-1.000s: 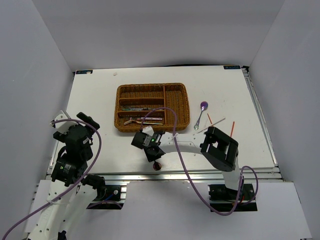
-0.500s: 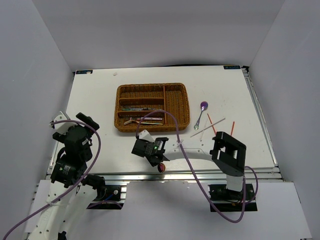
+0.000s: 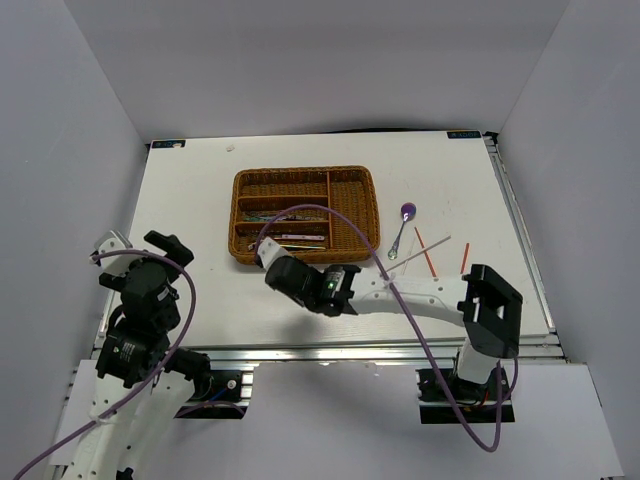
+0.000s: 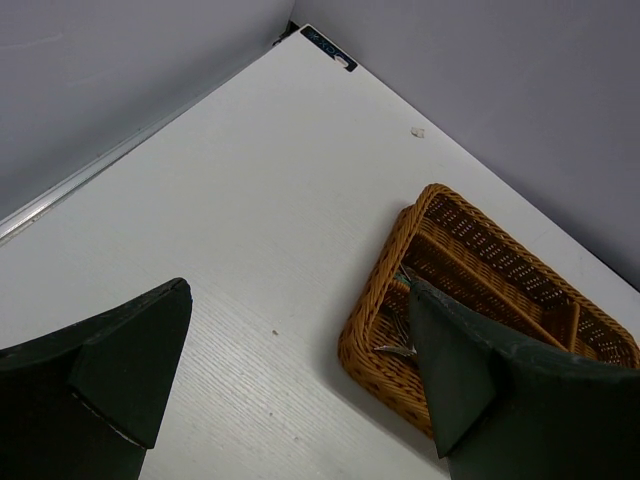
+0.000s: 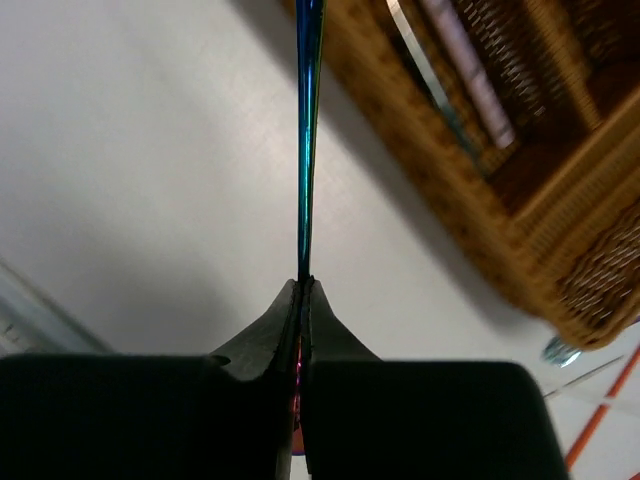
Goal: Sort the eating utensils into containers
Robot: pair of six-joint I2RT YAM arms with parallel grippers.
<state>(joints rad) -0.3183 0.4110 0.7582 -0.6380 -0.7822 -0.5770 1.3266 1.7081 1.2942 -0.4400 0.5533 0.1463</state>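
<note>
My right gripper (image 3: 272, 262) is shut on a thin iridescent spoon handle (image 5: 307, 150), which runs straight out from the closed jaws; a red glow shows between the pads. The gripper sits just in front of the middle of the brown wicker tray's front edge. The tray also shows in the right wrist view (image 5: 470, 215) and the left wrist view (image 4: 385, 300). Several utensils (image 3: 285, 240) lie in its long slots. My left gripper (image 4: 300, 380) is open and empty, well left of the tray. A purple-bowled spoon (image 3: 406, 213), a white chopstick (image 3: 420, 250) and red chopsticks (image 3: 426, 252) lie on the table right of the tray.
The white table (image 3: 200, 200) is walled by grey panels at the back and sides. The right arm's links (image 3: 420, 293) stretch along the front of the table, its cable looping over the tray. A metal rail (image 3: 330, 350) runs along the near edge.
My right gripper has swung from the near table edge up to the middle of the tray's front edge, carrying the spoon; its red bowl no longer shows. The left arm shifted slightly left.
</note>
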